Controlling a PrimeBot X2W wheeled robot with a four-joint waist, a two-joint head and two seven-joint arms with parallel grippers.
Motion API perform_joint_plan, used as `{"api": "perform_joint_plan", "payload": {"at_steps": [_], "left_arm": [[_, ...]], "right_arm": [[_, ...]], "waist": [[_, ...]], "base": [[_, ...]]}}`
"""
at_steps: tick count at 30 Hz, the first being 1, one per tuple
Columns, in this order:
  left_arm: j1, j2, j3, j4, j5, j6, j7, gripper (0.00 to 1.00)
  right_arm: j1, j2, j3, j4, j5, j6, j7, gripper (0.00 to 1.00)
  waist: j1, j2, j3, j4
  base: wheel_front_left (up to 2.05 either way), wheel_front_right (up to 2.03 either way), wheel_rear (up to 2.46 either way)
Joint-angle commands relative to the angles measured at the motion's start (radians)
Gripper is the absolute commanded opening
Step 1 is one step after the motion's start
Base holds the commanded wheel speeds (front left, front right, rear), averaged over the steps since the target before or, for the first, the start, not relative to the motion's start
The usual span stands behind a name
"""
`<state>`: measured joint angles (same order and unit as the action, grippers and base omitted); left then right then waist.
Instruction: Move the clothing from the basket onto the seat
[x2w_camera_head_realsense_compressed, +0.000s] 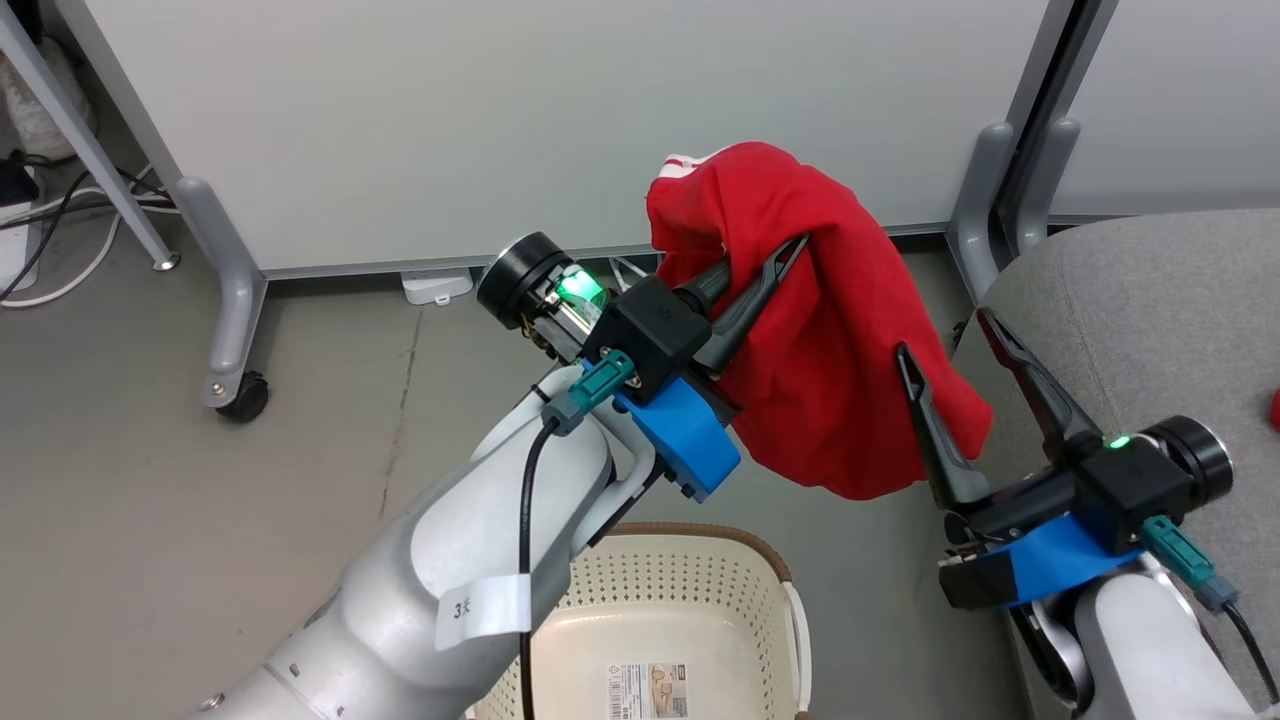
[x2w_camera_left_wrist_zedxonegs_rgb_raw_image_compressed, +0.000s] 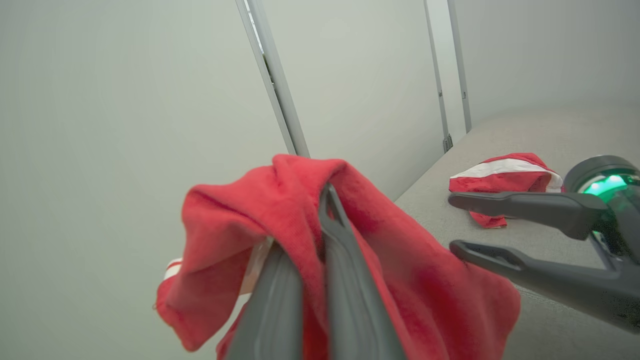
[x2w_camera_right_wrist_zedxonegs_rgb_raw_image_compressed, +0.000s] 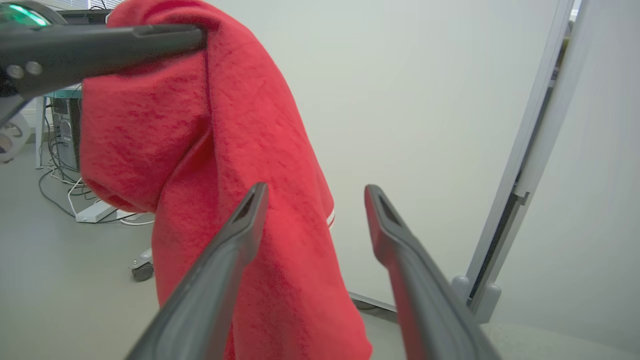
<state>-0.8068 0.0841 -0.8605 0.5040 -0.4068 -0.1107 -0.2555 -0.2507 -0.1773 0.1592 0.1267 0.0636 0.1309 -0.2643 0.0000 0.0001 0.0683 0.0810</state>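
Here, the left gripper (x2w_camera_head_realsense_compressed: 765, 258), fingers clamped together on a fold of the red garment (x2w_camera_head_realsense_compressed: 830, 380), holds it aloft over bare floor, between the basket (x2w_camera_head_realsense_compressed: 700, 535) and the seat (x2w_camera_head_realsense_compressed: 1150, 320). The right gripper (x2w_camera_head_realsense_compressed: 945, 335) stands just beside the hanging cloth, fingers wide apart, holding nothing. Risk: the pinch looks small, so a swing toward the seat could shake the cloth loose onto the floor, or its tail could snag a right finger. A second garment (x2w_camera_left_wrist_zedxonegs_rgb_raw_image_compressed: 500, 172) lies on the seat. Hidden: the depth of the pinch, buried in folds; part of the basket's inside, covered by the left forearm.
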Motion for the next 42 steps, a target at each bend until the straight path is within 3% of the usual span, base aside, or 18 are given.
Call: {"api": "perform_joint_plan", "payload": {"at_steps": [1, 11, 23, 24, 25, 26, 42], "left_arm": [[-0.012, 0.002, -0.002, -0.004, -0.005, 0.006, 0.001, 0.0], [-0.036, -0.009, -0.013, -0.012, -0.004, 0.009, -0.003, 0.0], [-0.051, -0.018, -0.031, -0.006, -0.007, 0.01, -0.007, 0.0], [-0.051, -0.018, -0.032, -0.006, -0.007, 0.01, -0.008, 0.0], [-0.052, -0.019, -0.034, -0.006, -0.008, 0.009, -0.008, 0.0], [-0.052, -0.02, -0.035, -0.006, -0.009, 0.009, -0.008, 0.0], [-0.052, -0.023, -0.04, 0.005, -0.013, 0.01, -0.01, 0.0]], "right_arm": [[-0.015, -0.007, 0.007, -0.001, 0.002, 0.0, 0.0, 1.0], [-0.148, -0.041, 0.132, 0.08, -0.003, 0.0, 0.0, 1.0], [-0.255, -0.028, 0.148, 0.256, -0.044, 0.0, 0.0, 1.0], [-0.26, -0.026, 0.151, 0.274, -0.036, 0.0, 0.0, 0.93], [-0.266, -0.023, 0.155, 0.287, -0.028, 0.0, 0.0, 0.14], [-0.272, -0.021, 0.161, 0.298, -0.024, 0.0, 0.0, 0.0], [-0.27, -0.019, 0.172, 0.314, 0.01, 0.0, 0.0, 0.0]], "waist": [[0.0, -0.0001, 0.002, 0.001], [0.0, -0.0001, 0.037, 0.023], [0.0, -0.0001, 0.053, 0.034], [0.0, -0.0001, 0.053, 0.035], [0.0, -0.0001, 0.053, 0.035], [0.0, -0.0001, 0.053, 0.036], [0.0, -0.0001, 0.052, 0.036]], "base": [[0.0, 0.0, 0.0], [0.0, 0.0, 0.0], [0.0, 0.0, 0.0], [0.0, 0.0, 0.0], [0.0, 0.0, 0.0], [0.0, 0.0, 0.0], [0.0, 0.0, 0.0]]}}
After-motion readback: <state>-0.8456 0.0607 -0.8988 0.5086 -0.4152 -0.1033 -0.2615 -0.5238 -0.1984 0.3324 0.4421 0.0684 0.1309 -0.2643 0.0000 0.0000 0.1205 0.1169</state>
